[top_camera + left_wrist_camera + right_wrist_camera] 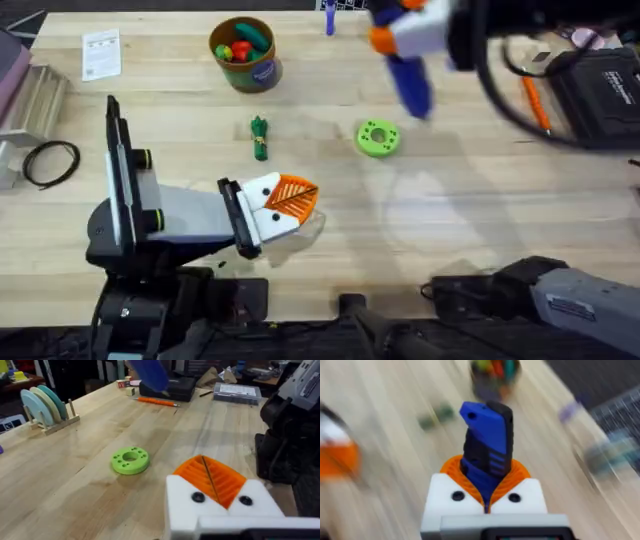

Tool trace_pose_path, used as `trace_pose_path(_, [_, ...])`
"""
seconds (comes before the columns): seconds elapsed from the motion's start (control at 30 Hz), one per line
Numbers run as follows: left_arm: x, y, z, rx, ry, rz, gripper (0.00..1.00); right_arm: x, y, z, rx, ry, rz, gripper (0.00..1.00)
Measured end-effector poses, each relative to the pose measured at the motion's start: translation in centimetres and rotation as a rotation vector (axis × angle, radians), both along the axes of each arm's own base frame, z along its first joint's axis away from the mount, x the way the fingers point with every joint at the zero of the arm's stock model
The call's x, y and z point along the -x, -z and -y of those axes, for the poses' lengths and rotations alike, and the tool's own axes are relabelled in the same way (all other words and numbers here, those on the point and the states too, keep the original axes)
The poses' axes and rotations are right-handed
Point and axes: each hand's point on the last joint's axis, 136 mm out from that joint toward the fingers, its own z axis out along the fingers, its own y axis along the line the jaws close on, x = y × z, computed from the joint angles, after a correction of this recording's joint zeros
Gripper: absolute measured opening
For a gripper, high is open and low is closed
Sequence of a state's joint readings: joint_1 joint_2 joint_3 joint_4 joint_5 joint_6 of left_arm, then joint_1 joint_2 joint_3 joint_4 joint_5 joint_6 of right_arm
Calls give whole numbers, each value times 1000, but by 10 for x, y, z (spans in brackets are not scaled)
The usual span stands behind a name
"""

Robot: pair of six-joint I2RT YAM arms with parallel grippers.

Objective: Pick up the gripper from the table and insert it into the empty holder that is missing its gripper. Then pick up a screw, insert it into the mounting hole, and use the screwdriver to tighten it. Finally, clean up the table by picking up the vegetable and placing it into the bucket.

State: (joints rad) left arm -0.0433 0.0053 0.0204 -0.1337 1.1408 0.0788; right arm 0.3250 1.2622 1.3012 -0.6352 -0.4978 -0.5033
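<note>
We see the wooden table (480,220) spread under both arms. On it, at the lower left of the overhead view, the left arm reaches in, its left gripper (293,198) held well above the boards, the two orange ribbed pads (212,477) pressed together with only a thin dark seam between them and nothing in them. Both of its white holders carry a pad.

High at the far right, the right gripper (415,28) shows large and blurred beneath the camera. Its wrist view shows its pads clamped around the screwdriver (486,445), blue and black, which sticks out from between them over the table.

The bucket (246,55) stands at the far middle of the table, well apart from both grippers, with red, yellow and green toy produce inside. The green disc (378,138) lies flat between the grippers. The vegetable (260,138) lies on the boards near the disc, between the bucket and the left gripper, touching neither.

We cannot make out any screw. An orange pen-like tool (535,105) lies near the right edge, partly crossed by a black cable.
</note>
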Motion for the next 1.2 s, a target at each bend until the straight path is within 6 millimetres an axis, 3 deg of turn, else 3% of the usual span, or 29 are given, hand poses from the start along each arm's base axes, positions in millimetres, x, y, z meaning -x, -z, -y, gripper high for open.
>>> trace_pose_path(0.1, [0, 0, 0, 0, 0, 0, 4, 6, 32, 40, 247, 26, 0, 21])
trace_pose_path(0.13, [0, 0, 0, 0, 0, 0, 4, 8, 64, 75, 456, 16, -44, 21])
trace_pose_path(0.4, [0, 0, 0, 0, 0, 0, 5, -24, 123, 140, 780, 32, -129, 21])
trace_pose_path(0.53, [0, 0, 0, 0, -1, 0, 4, -31, 159, 160, 876, 11, -231, 21])
trace_pose_path(0.7, [0, 0, 0, 0, -1, 0, 4, -35, 199, 169, 952, -46, -325, 21])
trace_pose_path(0.83, [0, 0, 0, 0, -1, 0, 4, -37, 222, 171, 975, -76, -367, 21])
trace_pose_path(0.97, [0, 0, 0, 0, -1, 0, 4, -38, 233, 172, 985, -87, -387, 31])
trace_pose_path(1.1, [0, 0, 0, 0, -1, 0, 5, -36, 233, 173, 992, -94, -390, 244])
trace_pose_path(1.17, [0, 0, 0, 0, -1, 0, 4, -36, 233, 173, 997, -93, -393, 451])
trace_pose_path(1.2, [0, 0, 0, 0, -1, 0, 4, -36, 233, 174, 999, -93, -394, 601])
